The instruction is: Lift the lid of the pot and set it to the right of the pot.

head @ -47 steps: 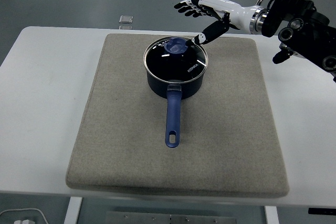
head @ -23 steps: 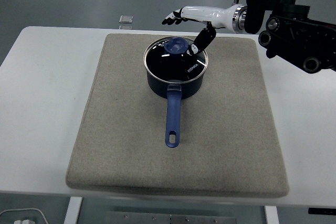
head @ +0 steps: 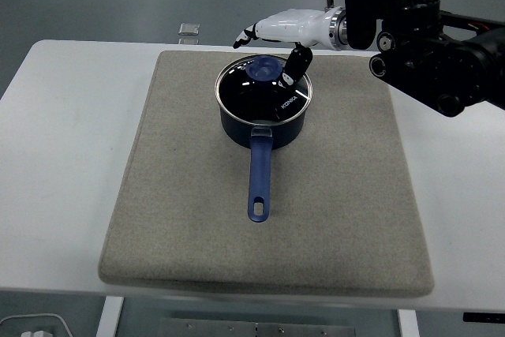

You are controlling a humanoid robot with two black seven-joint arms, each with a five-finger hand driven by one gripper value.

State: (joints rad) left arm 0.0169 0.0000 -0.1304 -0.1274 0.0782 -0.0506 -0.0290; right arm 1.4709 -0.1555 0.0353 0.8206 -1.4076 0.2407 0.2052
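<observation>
From up here my right arm (head: 442, 61) runs off the picture's right edge, so I see nothing past the forearm housing. The right hand (head: 276, 29) has its fingertips bunched at the far end, too small for me to separate. Its thumb (head: 293, 65) covers a bit of the pot lid (head: 260, 88) near the rim. A small clear object (head: 188, 30) at the table's far edge is too tiny to identify. Something white (head: 31, 327) is clipped at the bottom-left corner.
</observation>
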